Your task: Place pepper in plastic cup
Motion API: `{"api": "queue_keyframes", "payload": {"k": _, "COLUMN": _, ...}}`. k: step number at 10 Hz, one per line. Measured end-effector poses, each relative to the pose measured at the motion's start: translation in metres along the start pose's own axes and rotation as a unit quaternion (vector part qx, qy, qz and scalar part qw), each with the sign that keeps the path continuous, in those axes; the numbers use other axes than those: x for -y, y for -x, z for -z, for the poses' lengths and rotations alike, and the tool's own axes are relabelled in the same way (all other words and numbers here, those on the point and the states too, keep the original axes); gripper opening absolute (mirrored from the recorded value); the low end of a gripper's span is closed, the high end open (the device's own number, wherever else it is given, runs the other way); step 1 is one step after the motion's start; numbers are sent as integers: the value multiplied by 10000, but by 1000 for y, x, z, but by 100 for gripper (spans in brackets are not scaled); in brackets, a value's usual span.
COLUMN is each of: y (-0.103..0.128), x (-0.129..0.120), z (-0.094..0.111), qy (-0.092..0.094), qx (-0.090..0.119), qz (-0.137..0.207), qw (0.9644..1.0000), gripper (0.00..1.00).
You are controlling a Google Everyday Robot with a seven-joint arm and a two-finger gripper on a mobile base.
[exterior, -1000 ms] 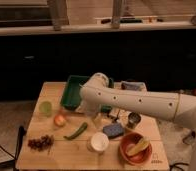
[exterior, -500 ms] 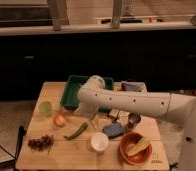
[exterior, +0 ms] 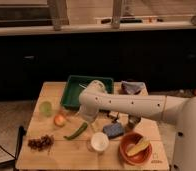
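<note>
Cannot tell state of tool, low by upper end of pepper (exterior: 76,131). Could roll slender pepper toward orange fruit (exterior: 59,120) if off-centre; could tip light plastic cup (exterior: 46,107) later.

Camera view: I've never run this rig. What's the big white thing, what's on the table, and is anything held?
The white shape is the robot's one arm, reaching from the right across a wooden table. The only camera looks down from the table's near side. Its gripper sits at the arm's left end, right by the green pepper, which lies on the table, not lifted. The pale-green plastic cup stands further left. Also there: green tray, orange fruit, white cup, blue sponge, orange bowl.
</note>
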Motion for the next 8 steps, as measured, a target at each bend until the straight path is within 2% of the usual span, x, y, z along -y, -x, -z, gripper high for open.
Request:
{"api": "queue_keyframes", "payload": {"k": 5, "y": 6, "x": 2, "z": -32, "qy": 143, "qx": 229, "qz": 57, "qw": 9996, "gripper": 80}}
{"api": "queue_keyframes", "payload": {"k": 7, "y": 10, "x": 0, "z": -44, "qy": 243, "qx": 330, "qz": 111, "qw": 9991, "gripper": 68}}
{"api": "queue_keyframes", "payload": {"k": 8, "y": 11, "x": -2, "z": -53, "qy": 317, "qx": 398, "qz": 142, "qw": 9986, "gripper": 55}}
